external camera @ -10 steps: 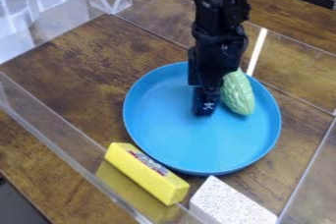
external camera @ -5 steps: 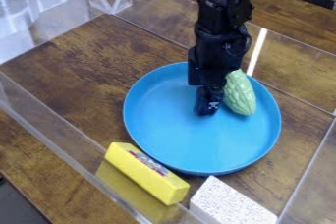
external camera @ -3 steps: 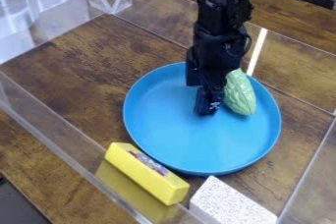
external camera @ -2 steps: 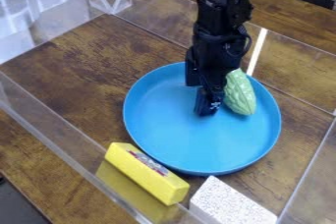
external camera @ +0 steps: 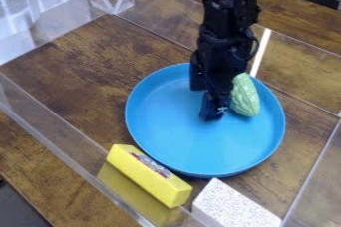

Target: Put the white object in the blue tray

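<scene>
The blue tray [external camera: 167, 126] is a wide round dish in the middle of the wooden table. My black gripper [external camera: 220, 103] points straight down into its middle part, fingertips at the tray floor. It looks open, with one dark finger [external camera: 209, 106] showing, and partly hides a green ribbed object [external camera: 245, 96] that rests in the tray right beside it. I cannot tell whether the finger touches the green object. The white object [external camera: 237, 207], a speckled white block, lies at the front edge of the view, outside the tray and far from the gripper.
A yellow block [external camera: 147, 174] lies in front of the tray next to the white block. Clear acrylic walls [external camera: 54, 112] fence the table on the left and front. A thin white strip [external camera: 262, 50] shows behind the arm.
</scene>
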Available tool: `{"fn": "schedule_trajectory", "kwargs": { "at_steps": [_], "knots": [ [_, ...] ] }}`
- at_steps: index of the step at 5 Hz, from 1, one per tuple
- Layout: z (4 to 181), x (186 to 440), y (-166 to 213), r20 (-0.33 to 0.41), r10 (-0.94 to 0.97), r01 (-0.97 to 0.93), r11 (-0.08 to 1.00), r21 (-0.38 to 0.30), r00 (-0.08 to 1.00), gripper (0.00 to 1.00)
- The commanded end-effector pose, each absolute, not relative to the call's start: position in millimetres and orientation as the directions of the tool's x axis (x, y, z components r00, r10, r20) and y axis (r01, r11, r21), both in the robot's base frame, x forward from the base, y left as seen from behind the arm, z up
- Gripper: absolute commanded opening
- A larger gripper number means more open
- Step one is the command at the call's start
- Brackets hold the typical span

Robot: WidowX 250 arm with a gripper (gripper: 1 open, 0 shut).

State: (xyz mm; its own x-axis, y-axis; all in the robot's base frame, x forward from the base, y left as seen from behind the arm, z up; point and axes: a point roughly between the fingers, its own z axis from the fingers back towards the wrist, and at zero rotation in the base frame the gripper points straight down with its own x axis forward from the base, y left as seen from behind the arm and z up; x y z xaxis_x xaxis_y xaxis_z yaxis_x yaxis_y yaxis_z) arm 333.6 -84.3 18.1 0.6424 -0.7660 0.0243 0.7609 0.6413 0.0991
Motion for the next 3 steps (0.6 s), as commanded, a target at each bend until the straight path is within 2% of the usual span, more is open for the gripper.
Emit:
{"fn": "schedule_trajectory", "kwargs": {
  "at_steps": [1, 3],
  "knots": [
    [10.6, 317.5, -97.3, -0.008, -0.784, 0.783, 0.619, 0.069, 0.621, 1.0],
    [13.0, 316.5, -98.1, -0.011, -0.773, 0.772, 0.633, 0.059, 0.635, 1.0]
  ]
}}
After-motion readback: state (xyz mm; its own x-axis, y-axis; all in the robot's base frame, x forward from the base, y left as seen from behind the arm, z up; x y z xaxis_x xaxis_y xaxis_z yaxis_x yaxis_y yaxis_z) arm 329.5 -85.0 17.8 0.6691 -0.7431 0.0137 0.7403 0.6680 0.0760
